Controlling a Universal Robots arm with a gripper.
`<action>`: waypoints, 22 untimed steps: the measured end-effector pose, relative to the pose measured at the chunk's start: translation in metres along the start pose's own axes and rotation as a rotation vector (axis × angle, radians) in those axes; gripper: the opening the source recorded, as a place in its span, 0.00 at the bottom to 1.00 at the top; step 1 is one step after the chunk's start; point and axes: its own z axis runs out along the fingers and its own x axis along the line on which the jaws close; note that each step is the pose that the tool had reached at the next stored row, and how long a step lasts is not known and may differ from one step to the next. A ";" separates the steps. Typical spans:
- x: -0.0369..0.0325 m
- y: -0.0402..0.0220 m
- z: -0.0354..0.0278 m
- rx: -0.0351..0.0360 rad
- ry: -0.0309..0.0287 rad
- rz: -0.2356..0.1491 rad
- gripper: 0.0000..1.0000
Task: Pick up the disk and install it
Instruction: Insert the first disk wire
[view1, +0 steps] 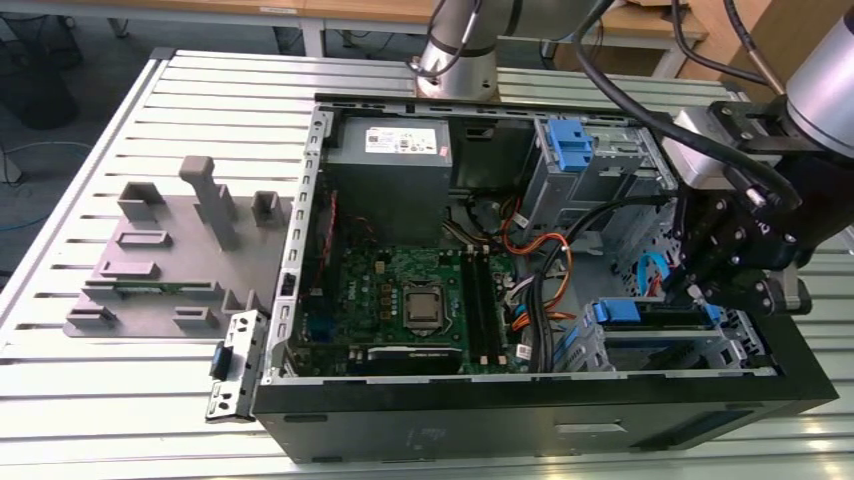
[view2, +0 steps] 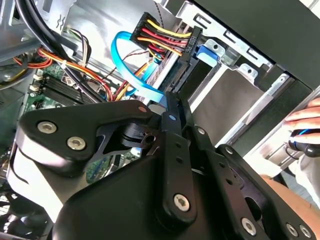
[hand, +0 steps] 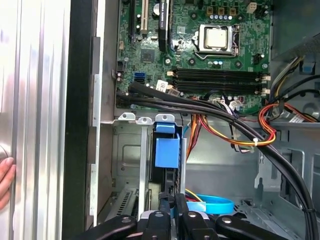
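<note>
The disk (view1: 650, 313) sits edge-up in the lower drive bay of the open computer case (view1: 534, 410), at the exterior view's right, its blue carrier frame showing on top. In both wrist views the carrier's blue tab (hand: 165, 150) (view2: 207, 52) lies just beyond my fingertips. My gripper (view1: 691, 292) hangs right over that bay. Its two black fingers (view2: 176, 130) are pressed together, shut with nothing between them. Their tips (hand: 175, 197) sit beside the disk's edge; whether they touch it I cannot tell.
A grey power-supply box (view1: 394, 150) and a tall blue clip (view1: 567, 145) stand at the case's back. Orange, yellow and black cables (hand: 235, 135) and a blue flat cable (view2: 130, 65) cross near the bay. A grey fixture (view1: 160, 260) lies outside the case. A person's hand (hand: 5, 175) is at the metal table, away from the case.
</note>
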 end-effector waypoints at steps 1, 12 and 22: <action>0.0000 0.0001 0.0003 0.0010 -0.0003 -0.003 0.16; -0.0006 0.0034 0.0035 0.0071 -0.0037 -0.024 0.16; -0.0044 0.0003 0.0049 0.0070 -0.0039 -0.024 0.16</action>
